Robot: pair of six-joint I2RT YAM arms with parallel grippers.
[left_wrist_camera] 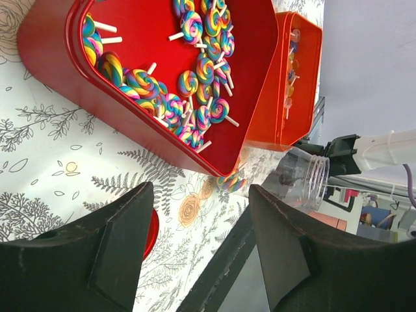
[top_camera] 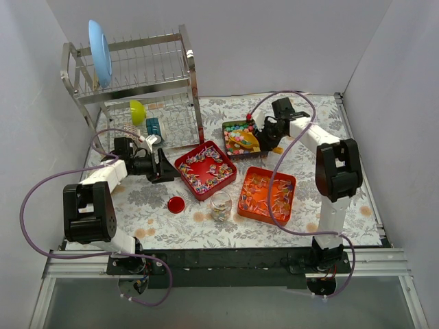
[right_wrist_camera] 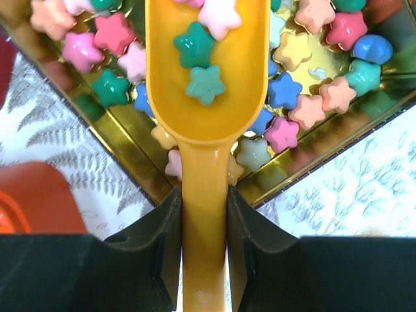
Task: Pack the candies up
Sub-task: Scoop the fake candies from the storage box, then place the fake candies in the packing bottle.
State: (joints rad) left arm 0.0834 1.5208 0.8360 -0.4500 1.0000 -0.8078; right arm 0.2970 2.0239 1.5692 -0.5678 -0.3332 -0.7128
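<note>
Pastel star candies (right_wrist_camera: 305,110) fill a gold-lined tin (top_camera: 230,126) at the back centre. My right gripper (right_wrist_camera: 203,195) is shut on the handle of a yellow scoop (right_wrist_camera: 208,97) that holds a few star candies (right_wrist_camera: 195,45) over the tin. Striped lollipops (left_wrist_camera: 188,84) lie in a red tray (top_camera: 188,179). Reddish clear-wrapped candies (top_camera: 267,192) lie in an orange tray (top_camera: 245,212). A clear open jar (top_camera: 221,204) with some candies stands between the trays. My left gripper (left_wrist_camera: 198,195) is open and empty, just left of the red tray (left_wrist_camera: 58,58).
A round red lid (top_camera: 176,203) lies on the floral tablecloth, left of the jar. A metal dish rack (top_camera: 185,48) stands at the back left with a blue plate (top_camera: 99,42), a yellow-green bowl (top_camera: 138,111) and a teal cup (top_camera: 152,126). White walls enclose the table.
</note>
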